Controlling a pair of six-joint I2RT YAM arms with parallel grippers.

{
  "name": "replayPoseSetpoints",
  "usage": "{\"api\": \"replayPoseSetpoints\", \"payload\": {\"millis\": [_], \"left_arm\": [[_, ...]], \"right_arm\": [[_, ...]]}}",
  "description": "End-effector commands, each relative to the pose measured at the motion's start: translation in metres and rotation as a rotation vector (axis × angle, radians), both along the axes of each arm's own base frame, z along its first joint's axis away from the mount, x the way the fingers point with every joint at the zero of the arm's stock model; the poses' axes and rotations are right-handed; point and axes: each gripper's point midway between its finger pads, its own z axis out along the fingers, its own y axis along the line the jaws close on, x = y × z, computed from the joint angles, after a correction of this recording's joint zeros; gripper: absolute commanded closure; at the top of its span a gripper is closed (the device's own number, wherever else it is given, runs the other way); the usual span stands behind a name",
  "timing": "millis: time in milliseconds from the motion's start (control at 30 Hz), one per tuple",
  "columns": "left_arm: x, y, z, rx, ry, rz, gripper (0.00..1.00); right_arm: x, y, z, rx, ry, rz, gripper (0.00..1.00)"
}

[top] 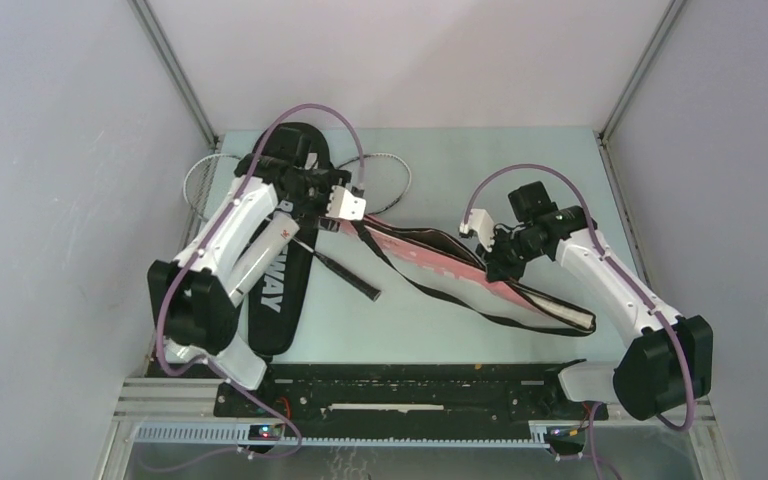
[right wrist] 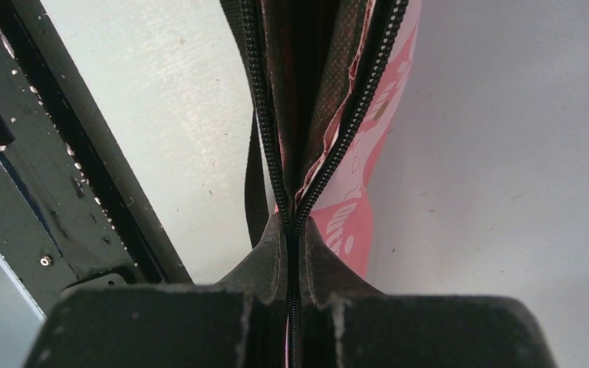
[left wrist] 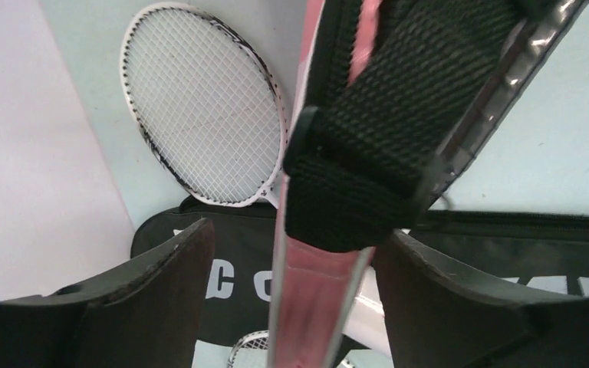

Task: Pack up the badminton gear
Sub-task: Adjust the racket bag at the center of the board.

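Bit crowded on the table [top: 460, 160] right now. The black cover [top: 278, 285] lies lengthwise under the left arm, white lettering up, and there's a black racket handle [top: 345, 273] poking out diagonally just beside it, between the two covers. I count two covers and two racket heads: one white-framed racket head [top: 200, 180] at the far left edge and a second racket head [top: 392, 172] behind the pink one, partly hidden by the arm and its cable. The pink cover [top: 520, 292] runs diagonally from the middle toward the right arm's base, long and flat, zipper open along its top edge with dark lining showing, and its black strap [top: 430, 285] hangs off the near side in a loose loop. The left gripper [left wrist: 297, 234] is at the cover's far-left end, jaws wide apart with the pink edge and strap webbing sitting between them. The right gripper [right wrist: 291, 257] is near the middle, jaws pinched together right on the pink cover's zipper line.
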Motion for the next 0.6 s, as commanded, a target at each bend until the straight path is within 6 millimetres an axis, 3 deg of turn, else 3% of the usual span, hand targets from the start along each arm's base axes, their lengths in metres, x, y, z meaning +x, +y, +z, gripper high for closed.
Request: {"api": "replayPoseSetpoints", "payload": {"millis": [0,133,200,267,367,500,567], "left_arm": [[0.012,-0.002,0.021,0.013,0.000,-0.030,0.35],[-0.001,-0.007,0.043,-0.053,0.043,0.004,0.68],[-0.017,-0.011,0.052,-0.093,0.063,-0.011,0.80],[-0.034,-0.012,0.059,-0.127,0.076,-0.012,0.99],[-0.050,-0.008,0.063,-0.157,0.090,0.038,1.00],[-0.072,-0.001,0.048,-0.186,0.155,0.135,1.00],[-0.069,0.001,0.046,-0.229,0.152,0.223,1.00]], "right_arm": [[0.010,-0.005,0.018,0.017,-0.057,-0.004,1.00],[0.024,-0.012,0.024,0.022,-0.087,-0.047,1.00],[0.030,-0.012,0.026,0.028,-0.082,-0.064,1.00],[0.036,-0.012,0.027,0.024,-0.075,-0.078,1.00],[0.045,-0.011,0.023,0.015,-0.063,-0.096,0.94],[0.058,-0.009,0.017,0.013,-0.070,-0.116,0.83],[0.068,-0.009,0.016,0.008,-0.079,-0.139,0.76]]}}
